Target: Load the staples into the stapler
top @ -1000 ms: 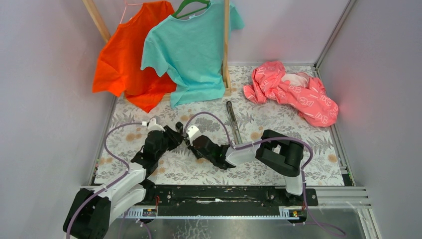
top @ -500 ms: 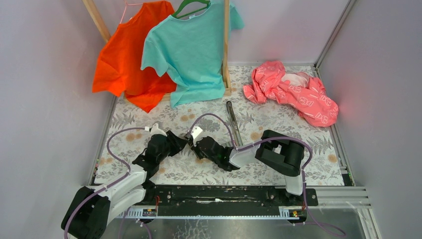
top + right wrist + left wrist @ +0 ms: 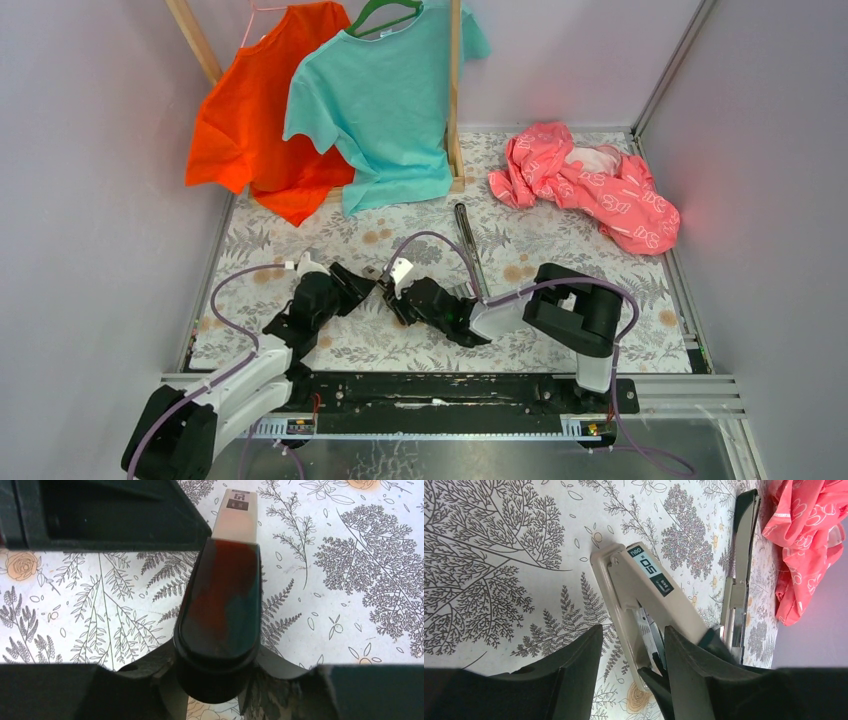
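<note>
A small beige stapler (image 3: 651, 587) with a black end (image 3: 220, 595) is over the floral mat; it shows as a pale tip in the top view (image 3: 402, 270). My right gripper (image 3: 400, 292) (image 3: 218, 652) is partly open around its black end. My left gripper (image 3: 366, 286) (image 3: 633, 630) is open, its jaws astride the stapler's base and metal channel, with a gap on the left side. A long black stapler (image 3: 468, 245) (image 3: 741, 555) lies flat on the mat behind. The staples box is out of view.
A crumpled pink garment (image 3: 590, 185) (image 3: 809, 545) lies at the back right. An orange shirt (image 3: 255, 130) and a teal shirt (image 3: 385, 100) hang on a wooden rack (image 3: 455, 90) at the back. Grey walls close in both sides.
The left gripper has shifted slightly toward the near edge. The right gripper is still around the beige stapler, and the left gripper stays up against it.
</note>
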`<state>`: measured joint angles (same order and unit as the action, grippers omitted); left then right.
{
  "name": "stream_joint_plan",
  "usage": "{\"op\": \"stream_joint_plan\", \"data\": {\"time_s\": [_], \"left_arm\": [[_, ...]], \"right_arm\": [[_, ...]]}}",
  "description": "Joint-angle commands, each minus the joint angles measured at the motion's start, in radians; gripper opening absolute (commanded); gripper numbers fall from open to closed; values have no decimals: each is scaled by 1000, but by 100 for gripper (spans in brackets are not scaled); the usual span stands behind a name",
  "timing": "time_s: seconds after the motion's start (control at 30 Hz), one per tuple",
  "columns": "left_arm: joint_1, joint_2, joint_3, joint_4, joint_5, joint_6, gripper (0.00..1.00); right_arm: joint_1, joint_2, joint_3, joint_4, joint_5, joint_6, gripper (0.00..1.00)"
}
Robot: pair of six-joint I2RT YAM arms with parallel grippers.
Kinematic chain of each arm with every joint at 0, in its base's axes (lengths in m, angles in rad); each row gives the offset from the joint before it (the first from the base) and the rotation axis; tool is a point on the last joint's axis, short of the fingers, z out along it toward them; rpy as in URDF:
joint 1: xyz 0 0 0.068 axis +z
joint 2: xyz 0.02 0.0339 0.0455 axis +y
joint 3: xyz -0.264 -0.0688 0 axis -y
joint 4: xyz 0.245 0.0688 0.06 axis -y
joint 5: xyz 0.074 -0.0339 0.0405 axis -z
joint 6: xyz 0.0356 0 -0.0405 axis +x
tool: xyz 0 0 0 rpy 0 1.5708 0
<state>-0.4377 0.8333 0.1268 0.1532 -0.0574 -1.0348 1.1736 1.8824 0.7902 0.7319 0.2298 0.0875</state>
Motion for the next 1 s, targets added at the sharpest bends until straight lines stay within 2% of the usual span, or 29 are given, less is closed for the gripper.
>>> {"op": "stream_joint_plan", "data": {"time_s": [0.0, 0.17, 0.37, 0.6, 0.73, 0.97], "left_arm": [[-3, -25, 13, -32, -24, -42, 57], [-3, -41, 40, -109, -5, -51, 59], [-1, -119, 96, -274, -19, -31, 77], [-1, -191, 194, -483, -43, 41, 94], [-1, -215, 239, -566, -51, 65, 98], [-1, -231, 252, -591, -55, 71, 100]], "right_arm": [[5, -77, -9, 0, -28, 10, 43], [6, -137, -22, -73, -27, 28, 52], [5, -247, 25, -317, 1, 46, 61], [5, -225, 205, -604, 33, 83, 62], [6, -150, 309, -703, 75, 93, 62], [5, -65, 383, -759, 88, 91, 58]]}}
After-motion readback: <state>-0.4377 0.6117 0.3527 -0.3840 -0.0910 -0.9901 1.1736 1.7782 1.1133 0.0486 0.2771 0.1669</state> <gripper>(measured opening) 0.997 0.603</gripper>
